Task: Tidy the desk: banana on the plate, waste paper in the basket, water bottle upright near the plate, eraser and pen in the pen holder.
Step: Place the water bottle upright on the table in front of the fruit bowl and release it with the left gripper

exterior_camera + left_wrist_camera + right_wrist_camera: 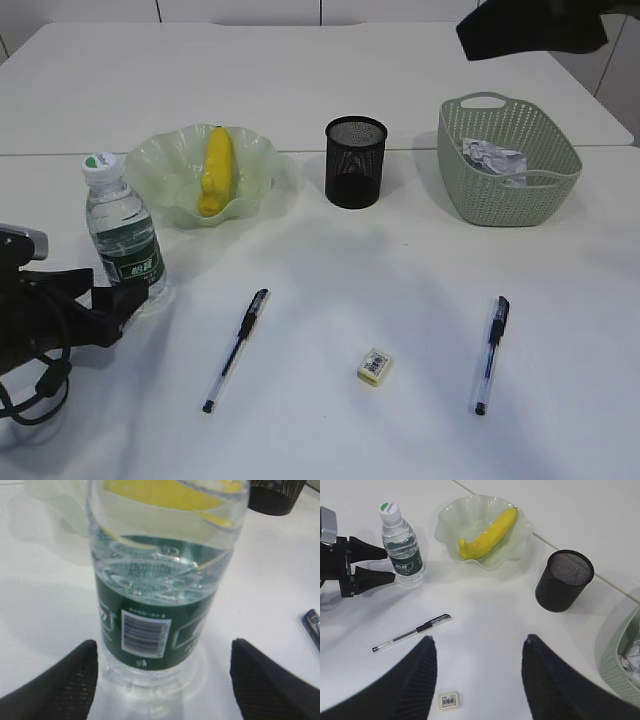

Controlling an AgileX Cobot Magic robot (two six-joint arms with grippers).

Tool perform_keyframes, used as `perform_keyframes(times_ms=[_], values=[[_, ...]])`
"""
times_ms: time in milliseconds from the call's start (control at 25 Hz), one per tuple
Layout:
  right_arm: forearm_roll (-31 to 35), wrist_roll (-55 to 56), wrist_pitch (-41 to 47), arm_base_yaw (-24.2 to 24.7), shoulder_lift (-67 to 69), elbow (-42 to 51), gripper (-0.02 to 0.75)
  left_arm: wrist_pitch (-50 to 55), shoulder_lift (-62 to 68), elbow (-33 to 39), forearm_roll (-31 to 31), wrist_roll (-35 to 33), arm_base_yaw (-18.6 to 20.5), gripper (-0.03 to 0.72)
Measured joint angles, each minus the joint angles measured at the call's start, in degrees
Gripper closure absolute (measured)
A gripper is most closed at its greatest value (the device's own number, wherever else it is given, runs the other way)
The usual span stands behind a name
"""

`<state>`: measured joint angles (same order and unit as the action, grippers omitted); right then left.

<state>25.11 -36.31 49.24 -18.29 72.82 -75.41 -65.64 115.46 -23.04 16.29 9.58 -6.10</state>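
Black fingers [60, 685] of the left gripper [125, 300] stood spread wide on either side of the water bottle's [124, 236] base, and a gap showed between each pad and the clear plastic, so nothing was held. That bottle stood upright on the desk [320, 420], white cap on top and dark green label facing the wrist camera, just beside the plate [165, 165]. On that ruffled pale green dish lay the banana [217, 170]. Farther along the desk, the pen holder [355, 162] stood to the right of the plate, and beyond it sat the basket [480, 205] with the waste paper [492, 158] inside. Nearer the front edge, one pen [236, 348] lay slanted right of the bottle, the eraser [374, 366] lay flat in the middle, and a second pen [491, 354] lay well to its right. High above the desk, the right gripper [479, 680] hung with its jaws apart and empty, off to the right.
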Motion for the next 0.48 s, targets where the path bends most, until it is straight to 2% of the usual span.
perform_keyframes(times_ms=[480], values=[[0.0,0.1,0.0,0.0,0.0,0.0,0.330,0.0,-8.8,6.5,-0.8,-0.1,0.0,0.096]])
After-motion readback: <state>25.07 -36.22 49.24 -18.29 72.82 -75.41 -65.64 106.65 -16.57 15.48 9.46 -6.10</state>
